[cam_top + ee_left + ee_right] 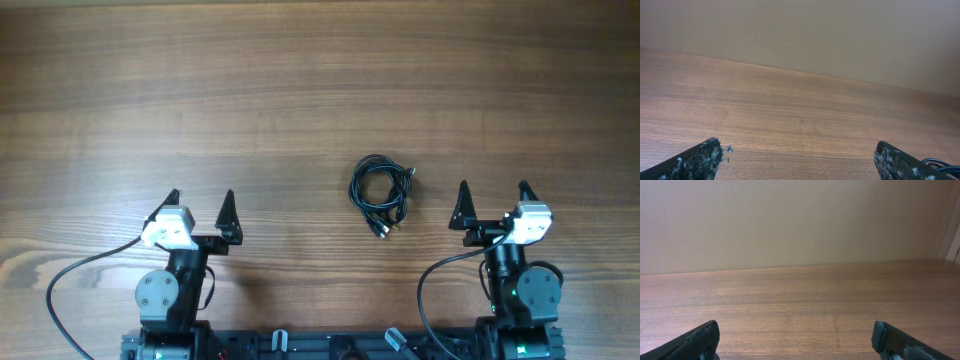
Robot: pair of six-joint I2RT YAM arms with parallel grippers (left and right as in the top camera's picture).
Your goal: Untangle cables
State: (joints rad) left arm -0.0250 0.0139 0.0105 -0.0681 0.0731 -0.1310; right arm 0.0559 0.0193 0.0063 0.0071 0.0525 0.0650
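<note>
Wooden table (pixel 300 80) bears coiled cables (pixel 381 195) near right pincer (pixel 493 192).

A brown wood-grain table (pixel 300 90) meets a plain beige wall (pixel 790 220) under soft, even light.

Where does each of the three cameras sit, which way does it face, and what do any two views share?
Overhead: above the table, looking straight down at the cables; both arms show, left gripper and right gripper open.
Left wrist: low over the table, facing the far wall; its fingertips show, a cable sliver at lower right.
Right wrist: likewise low, facing the wall; only its fingertips show.
Shared: overhead and left wrist both catch the cables.
</note>
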